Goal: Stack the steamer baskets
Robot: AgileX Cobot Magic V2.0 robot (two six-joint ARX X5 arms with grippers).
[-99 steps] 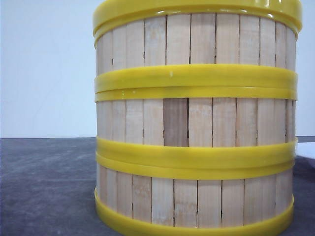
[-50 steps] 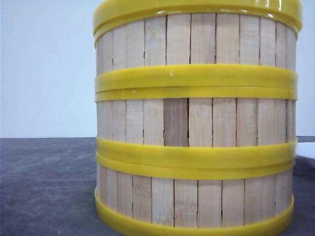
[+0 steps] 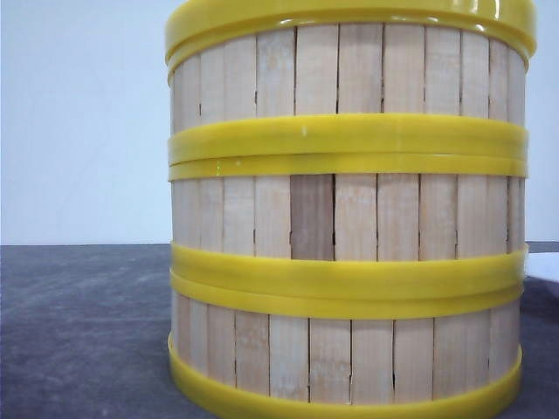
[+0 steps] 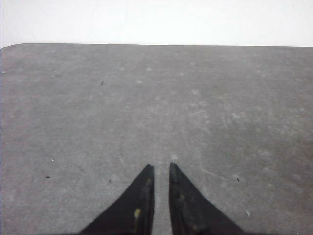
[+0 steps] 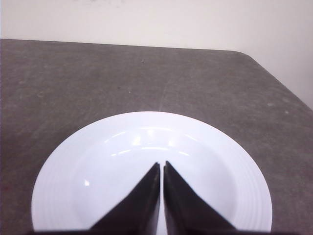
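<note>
1. Grey tabletop under a pale wall fills the front view's nine o'clock side; nothing stands there.
2. Three steamer baskets rise at centre to three o'clock, yellow rims seated band on band, walls flush. Judging from that, the stacking looks complete.
3. At the three o'clock edge a sliver of white plate shows beyond the stack.
4. Left gripper hangs over bare table, tips nearly together with a thin gap, holding nothing. No basket appears in its view.
5. Right gripper sits closed and empty above the white plate, likely parked clear; no basket there either.
</note>
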